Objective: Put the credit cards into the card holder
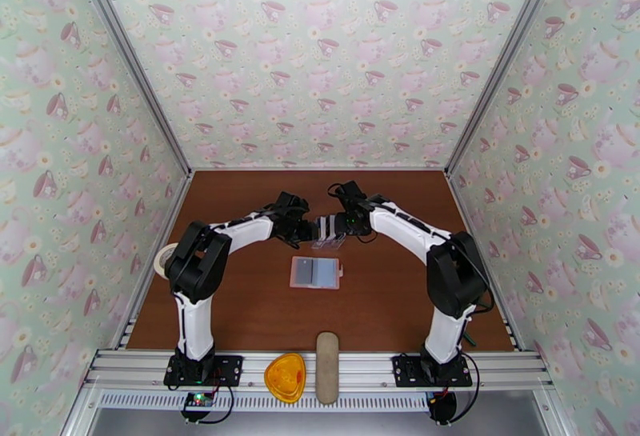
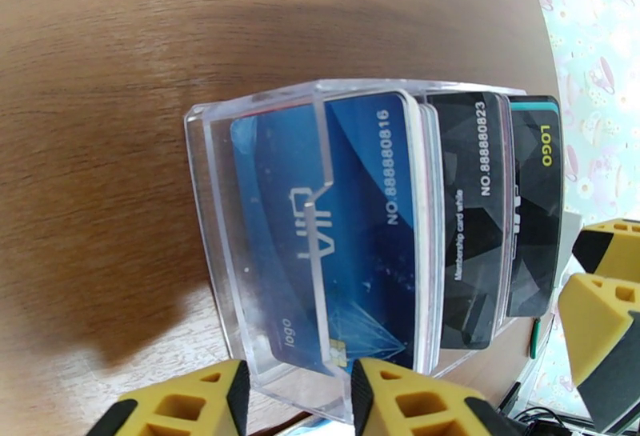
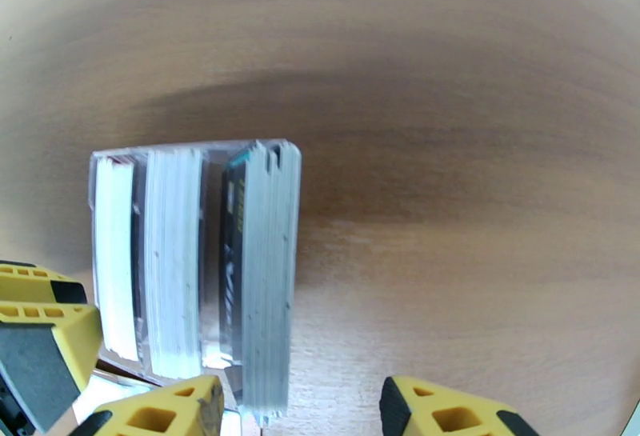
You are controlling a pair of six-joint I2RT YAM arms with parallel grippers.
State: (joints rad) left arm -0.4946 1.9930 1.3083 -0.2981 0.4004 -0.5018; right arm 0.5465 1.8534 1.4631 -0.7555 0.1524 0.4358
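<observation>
Your two arms meet over the middle of the table (image 1: 240,310), both reaching for the clear rack (image 2: 210,214) that stands there. The credit cards (image 2: 360,230) sit upright in that rack, packed in rows. From the left wrist you see a blue one in front and black ones behind it. From the right wrist you see them edge on, as white and dark stripes.

Your left gripper (image 2: 300,386) is partly open, with a near corner of the rack between its fingers (image 2: 400,402). You cannot tell from these views whether they press on the plastic or only flank it.

Your right gripper (image 3: 300,407) comes in from the other side with its jaws apart. The lower end of the rightmost stack of cards reaches down between them. That stack lies close beside the left-hand finger (image 3: 172,414), and bare table shows between it and the right-hand one, so nothing is clamped.

The card holder (image 1: 316,272) lies flat and open on the table, just nearer to you than the rack. It touches neither gripper, and grey-blue sleeves show inside its pale edge.

A tape roll (image 1: 166,258) rests by the left wall. An orange piece (image 1: 286,376) and a long beige case (image 1: 326,366) sit side by side on the near rail.
</observation>
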